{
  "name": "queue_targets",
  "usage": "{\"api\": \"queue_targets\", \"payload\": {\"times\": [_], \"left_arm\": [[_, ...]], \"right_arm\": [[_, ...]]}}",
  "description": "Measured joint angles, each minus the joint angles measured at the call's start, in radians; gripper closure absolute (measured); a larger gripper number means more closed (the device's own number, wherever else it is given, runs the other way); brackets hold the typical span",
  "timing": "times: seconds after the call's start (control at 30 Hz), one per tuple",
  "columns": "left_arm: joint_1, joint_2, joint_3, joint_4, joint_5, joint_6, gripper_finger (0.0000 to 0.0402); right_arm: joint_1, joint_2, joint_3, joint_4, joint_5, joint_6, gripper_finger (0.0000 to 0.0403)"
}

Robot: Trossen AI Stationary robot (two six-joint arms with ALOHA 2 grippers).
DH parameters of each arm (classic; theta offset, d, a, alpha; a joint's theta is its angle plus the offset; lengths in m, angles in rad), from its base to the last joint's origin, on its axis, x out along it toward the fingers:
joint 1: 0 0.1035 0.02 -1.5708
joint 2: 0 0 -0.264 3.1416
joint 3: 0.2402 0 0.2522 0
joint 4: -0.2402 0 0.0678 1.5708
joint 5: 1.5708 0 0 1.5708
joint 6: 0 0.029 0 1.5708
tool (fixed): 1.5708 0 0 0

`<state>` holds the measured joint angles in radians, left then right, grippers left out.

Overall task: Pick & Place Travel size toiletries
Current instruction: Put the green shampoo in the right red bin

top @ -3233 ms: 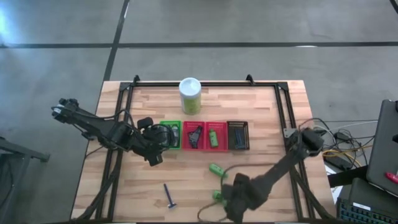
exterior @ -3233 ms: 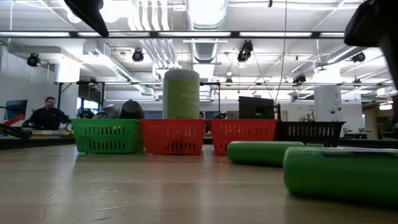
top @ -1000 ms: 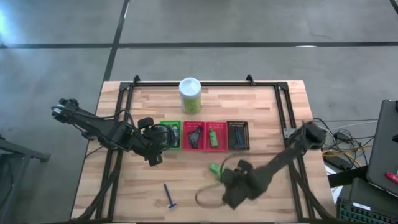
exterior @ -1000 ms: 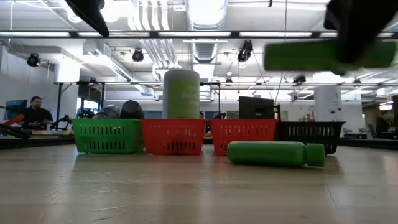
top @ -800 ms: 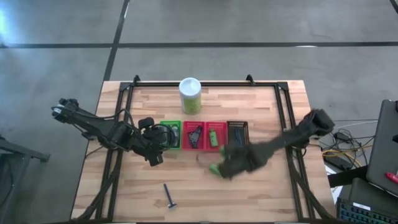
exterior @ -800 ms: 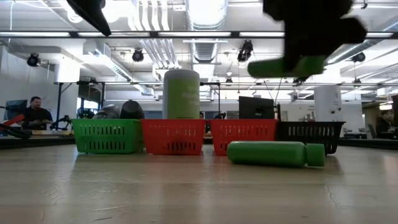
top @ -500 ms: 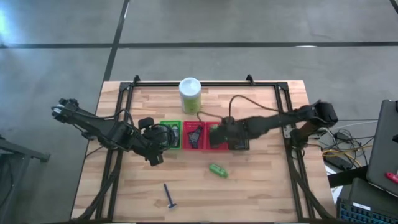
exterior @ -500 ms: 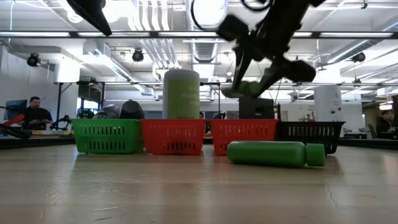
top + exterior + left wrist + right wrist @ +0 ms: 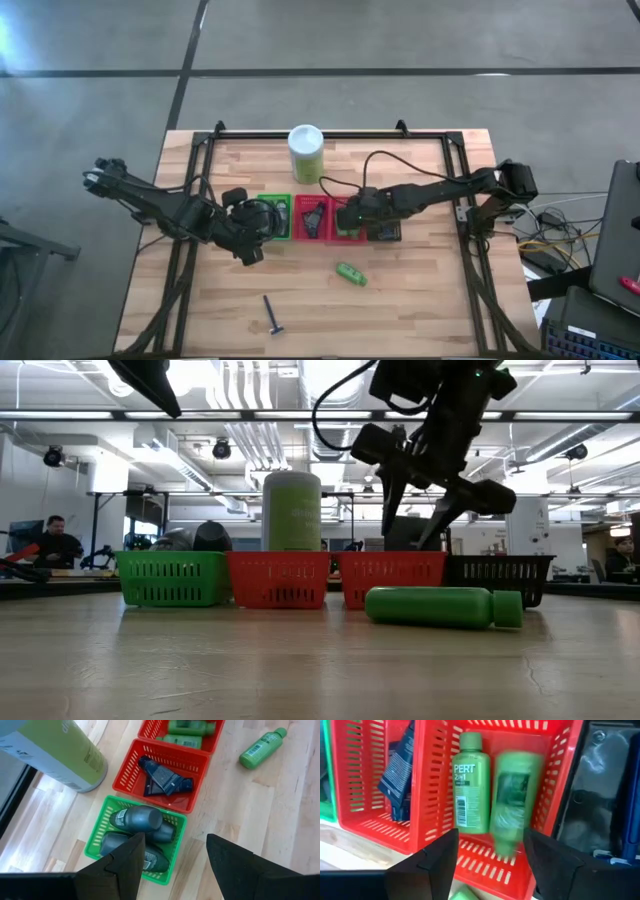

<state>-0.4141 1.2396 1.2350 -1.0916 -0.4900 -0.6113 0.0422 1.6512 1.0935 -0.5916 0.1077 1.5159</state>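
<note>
1. Claws: your right claw [image 9: 428, 495] hangs open above the red basket [image 9: 555, 780]; a green bottle [image 9: 509, 800] is dropping in beside another [image 9: 469, 785]. Left claw [image 9: 175, 855] waits open over the green basket [image 9: 100, 827].
2. One green bottle [image 9: 350, 273] and a blue stick [image 9: 272, 315] lie on the desk [image 9: 420, 300].
3. Risk: the round bottle may roll away if you nudge it.

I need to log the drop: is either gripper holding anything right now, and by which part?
Nothing is held. The right gripper hangs open above the red basket, with a green bottle blurred inside it. The left gripper is open and empty over the green basket.
</note>
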Motion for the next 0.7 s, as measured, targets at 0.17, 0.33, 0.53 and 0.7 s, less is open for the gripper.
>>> {"api": "queue_targets", "payload": {"times": [0.17,0.33,0.53,0.7], "left_arm": [[0.0,0.0,0.0,0.0,-0.001,0.003,0.0184],[0.0,0.0,0.0,0.0,-0.001,0.003,0.0184],[0.0,0.0,-0.001,0.0,-0.001,0.001,0.0184],[0.0,0.0,-0.002,-0.001,-0.001,0.011,0.0184]], "right_arm": [[0.007,0.001,0.02,-0.007,0.018,-0.027,0.0156],[0.052,-0.006,0.103,-0.079,0.036,-0.164,0.0125],[0.193,0.012,0.185,-0.21,0.007,-0.482,0.0105],[0.32,0.113,0.232,-0.179,-0.056,-0.667,0.0107]]}}
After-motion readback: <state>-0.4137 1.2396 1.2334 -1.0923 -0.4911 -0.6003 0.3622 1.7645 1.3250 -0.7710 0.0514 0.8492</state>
